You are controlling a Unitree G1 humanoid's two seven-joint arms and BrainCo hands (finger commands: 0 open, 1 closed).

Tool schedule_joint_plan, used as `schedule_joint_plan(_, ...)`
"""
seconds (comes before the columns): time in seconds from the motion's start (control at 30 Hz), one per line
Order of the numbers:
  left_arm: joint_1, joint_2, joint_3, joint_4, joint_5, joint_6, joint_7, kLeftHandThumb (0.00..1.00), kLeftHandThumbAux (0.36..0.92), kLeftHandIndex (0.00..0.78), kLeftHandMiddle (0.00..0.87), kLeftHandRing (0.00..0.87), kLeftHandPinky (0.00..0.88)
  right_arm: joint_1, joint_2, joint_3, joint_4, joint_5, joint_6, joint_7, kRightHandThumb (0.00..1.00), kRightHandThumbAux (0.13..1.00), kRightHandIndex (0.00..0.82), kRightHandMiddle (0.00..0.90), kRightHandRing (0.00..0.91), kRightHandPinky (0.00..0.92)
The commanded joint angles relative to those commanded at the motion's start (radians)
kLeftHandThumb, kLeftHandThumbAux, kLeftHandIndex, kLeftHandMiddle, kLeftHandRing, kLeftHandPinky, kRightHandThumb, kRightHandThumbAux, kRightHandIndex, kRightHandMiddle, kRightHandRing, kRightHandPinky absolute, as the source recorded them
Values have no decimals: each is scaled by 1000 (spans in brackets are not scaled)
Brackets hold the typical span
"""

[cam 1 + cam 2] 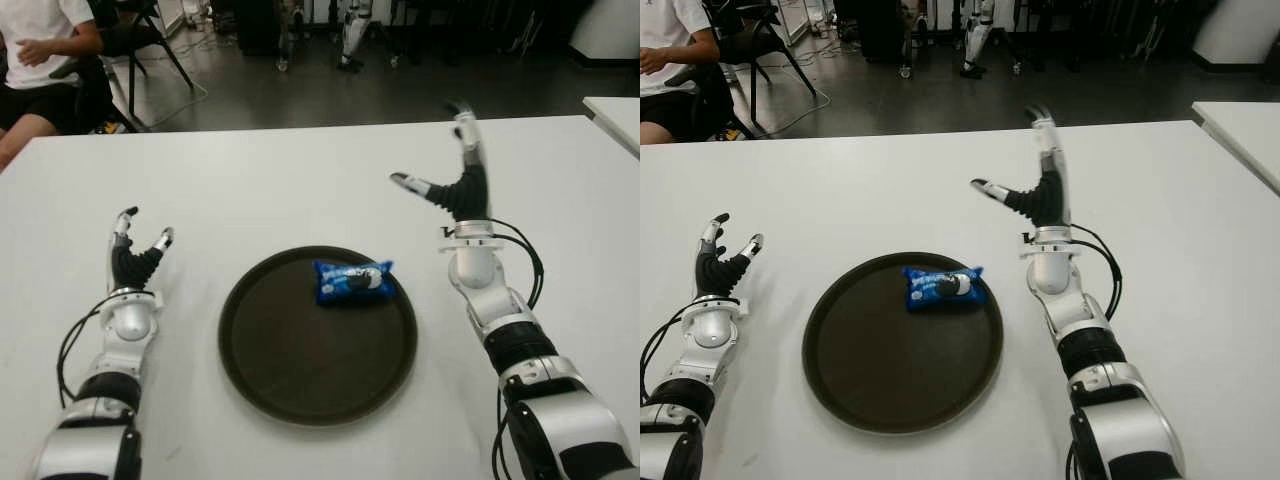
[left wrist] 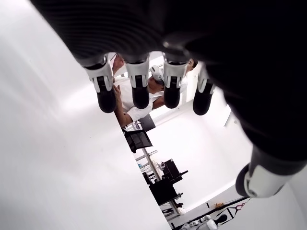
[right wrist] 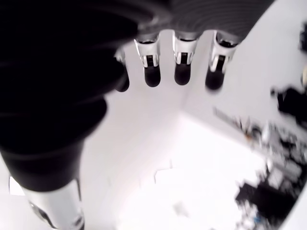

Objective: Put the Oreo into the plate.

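A blue Oreo packet [image 1: 353,281] lies inside the round dark plate [image 1: 300,370], toward its far right side. My right hand [image 1: 455,180] is raised above the table just right of the plate, fingers [image 3: 152,72] spread and holding nothing. The thumb points left toward the packet with a gap between them. My left hand [image 1: 135,250] shows on the white table [image 1: 280,190] to the left of the plate, fingers [image 2: 140,88] extended and empty.
A seated person [image 1: 40,60] is beyond the table's far left corner, next to a chair [image 1: 150,30]. Another white table's corner [image 1: 615,115] shows at the far right. Dark floor lies past the far edge.
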Motion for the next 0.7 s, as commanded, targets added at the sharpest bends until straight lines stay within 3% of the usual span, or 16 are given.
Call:
schedule_joint_plan(0.4, 0, 2, -6, -9, 8, 8, 7, 0, 577, 0, 0, 0, 0, 6, -11, 34, 66, -45, -93, -35, 0, 790, 3, 3, 7, 7)
schedule_joint_plan(0.53, 0, -4, -3, -18, 5, 21, 9, 0, 582, 0, 0, 0, 0, 51, -6, 104, 4, -125, -146, -36, 0, 737, 0, 0, 1, 1)
schedule_joint_plan(0.7, -5, -13, 8, -19, -8, 41, 15, 0, 598, 0, 0, 0, 0, 21, -81, 162, 13, -278, -215, -133, 0, 666, 0, 0, 0, 0)
